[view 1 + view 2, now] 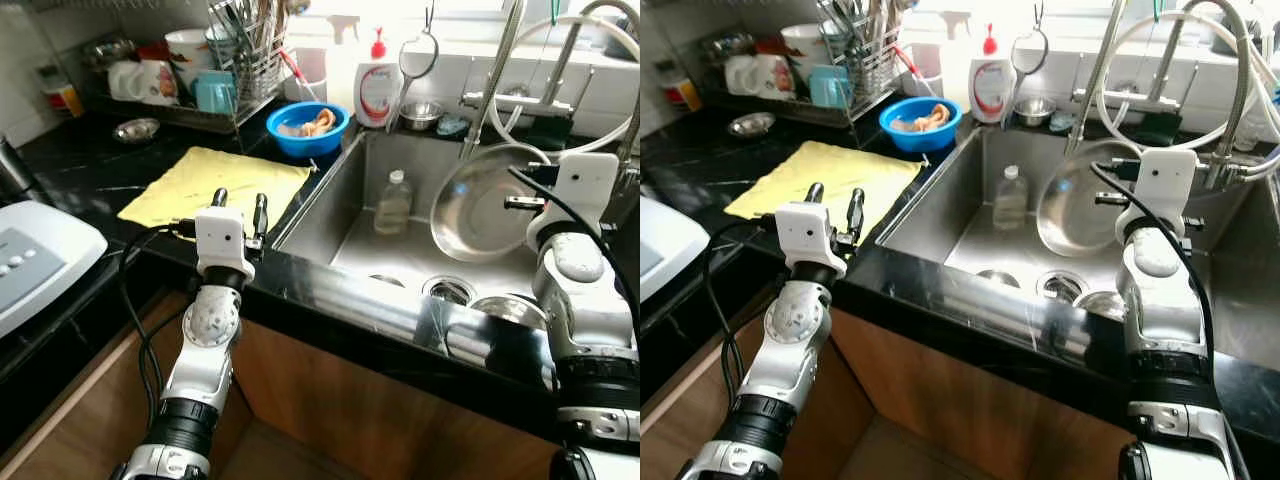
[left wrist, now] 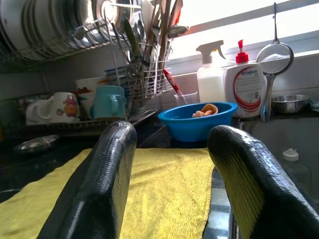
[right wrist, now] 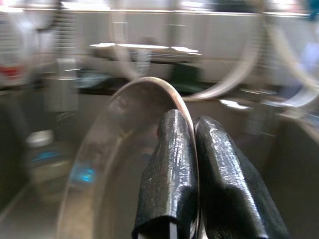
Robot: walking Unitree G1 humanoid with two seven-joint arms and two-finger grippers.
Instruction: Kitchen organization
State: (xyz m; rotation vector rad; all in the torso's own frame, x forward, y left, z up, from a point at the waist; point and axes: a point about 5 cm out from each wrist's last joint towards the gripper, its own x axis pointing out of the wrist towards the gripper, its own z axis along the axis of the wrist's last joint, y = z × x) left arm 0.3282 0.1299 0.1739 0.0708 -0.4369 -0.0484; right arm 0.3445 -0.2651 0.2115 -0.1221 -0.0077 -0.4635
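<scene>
White appliance [image 1: 35, 262] sitting at far left on the black counter [image 1: 80, 180]. Dish rack [image 1: 190, 70] standing at the back with mugs [image 1: 150, 80], a teal cup [image 1: 215, 93] and a utensil holder [image 1: 255, 45]; small metal dish [image 1: 137, 129] lying in front of it. Yellow cloth [image 1: 215, 185] lying flat on the counter, left of the sink [image 1: 340, 215]. Left gripper [image 1: 240, 215] hovering over the cloth's near edge, fingers [image 2: 99, 184] spread apart, holding nothing. Blue bowl [image 1: 308, 128] sitting just behind the cloth at the sink corner, something pale orange inside, probably food scraps, too blurry to tell. Soap bottle [image 1: 377, 88] and spray bottle [image 2: 210, 74] standing behind the bowl, strainer [image 1: 418, 55] hanging beside them, small steel bowl [image 1: 420, 114] next to it. Clear bottle [image 1: 393, 203] standing upright in the sink basin. Right gripper [image 3: 192, 149] holding a steel pan [image 1: 485, 210] tilted on edge over the sink, fingers [image 3: 167, 174] pinching its rim closed tight. Faucet [image 1: 505, 75] and hoses [image 1: 600, 60] rising behind the pan. Another steel dish [image 1: 505, 308] lying in the basin near the drain [image 1: 450, 290].
</scene>
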